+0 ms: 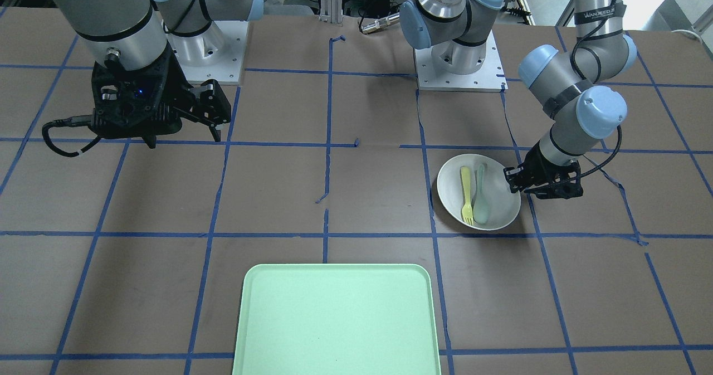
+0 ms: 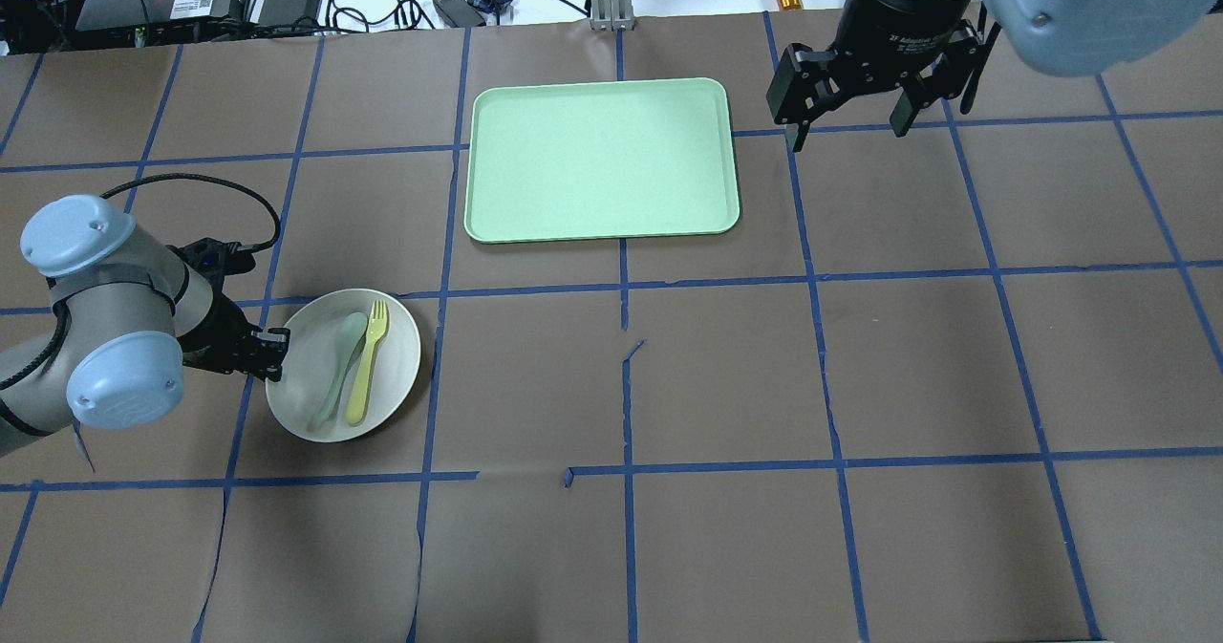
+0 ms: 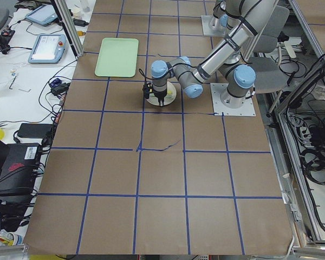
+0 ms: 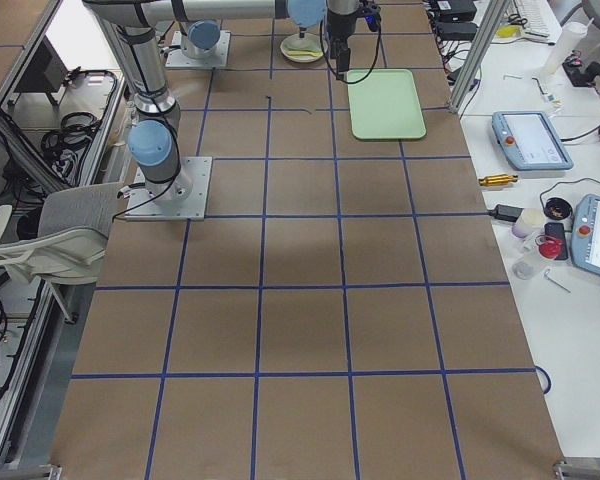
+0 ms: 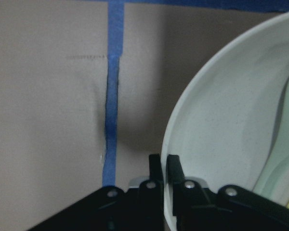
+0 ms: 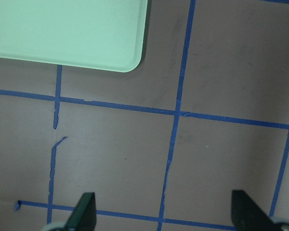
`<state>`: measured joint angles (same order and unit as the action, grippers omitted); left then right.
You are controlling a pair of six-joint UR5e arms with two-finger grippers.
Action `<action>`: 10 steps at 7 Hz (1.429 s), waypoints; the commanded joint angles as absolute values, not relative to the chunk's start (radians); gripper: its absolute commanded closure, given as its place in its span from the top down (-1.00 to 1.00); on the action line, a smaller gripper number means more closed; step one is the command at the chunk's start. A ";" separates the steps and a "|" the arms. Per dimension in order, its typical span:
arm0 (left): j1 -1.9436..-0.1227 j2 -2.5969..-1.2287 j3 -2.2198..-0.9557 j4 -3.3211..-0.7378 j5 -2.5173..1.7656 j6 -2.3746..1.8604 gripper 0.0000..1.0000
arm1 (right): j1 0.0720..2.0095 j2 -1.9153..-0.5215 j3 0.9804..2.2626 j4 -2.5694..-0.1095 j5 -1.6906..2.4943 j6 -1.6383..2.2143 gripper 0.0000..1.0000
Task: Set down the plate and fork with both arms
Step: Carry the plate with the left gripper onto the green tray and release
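The white plate (image 2: 396, 356) sits on the table at my left, with the pale-yellow fork (image 2: 368, 361) and a grey-green spoon (image 2: 339, 361) lying side by side in it. My left gripper (image 2: 277, 352) is shut on the plate's left rim. In the left wrist view its fingers (image 5: 173, 168) pinch the rim of the plate (image 5: 221, 125), one inside and one outside. In the front view the plate (image 1: 501, 205), the fork (image 1: 465, 194) and the left gripper (image 1: 509, 177) show at the right. My right gripper (image 2: 846, 132) is open and empty, held high to the right of the tray.
The mint-green tray (image 2: 602, 156) lies at the far middle of the table, with nothing on it; its corner shows in the right wrist view (image 6: 67, 29). Brown paper with blue tape lines covers the table. Cables and devices lie beyond the far edge.
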<state>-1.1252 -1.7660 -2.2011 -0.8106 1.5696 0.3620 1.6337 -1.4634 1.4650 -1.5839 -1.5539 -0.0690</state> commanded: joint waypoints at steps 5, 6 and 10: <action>-1.246 -1.886 -1.843 -1.114 1.174 0.300 -1.00 | 1.634 -1.463 1.465 -1.585 -1.554 -0.069 1.00; -1.340 -1.963 -1.719 -1.115 1.196 0.191 -1.00 | 1.634 -1.463 1.465 -1.585 -1.554 -0.069 1.00; -1.567 -2.257 -1.332 -1.114 1.246 -0.206 -1.00 | 1.637 -1.463 1.470 -1.585 -1.554 -0.069 1.00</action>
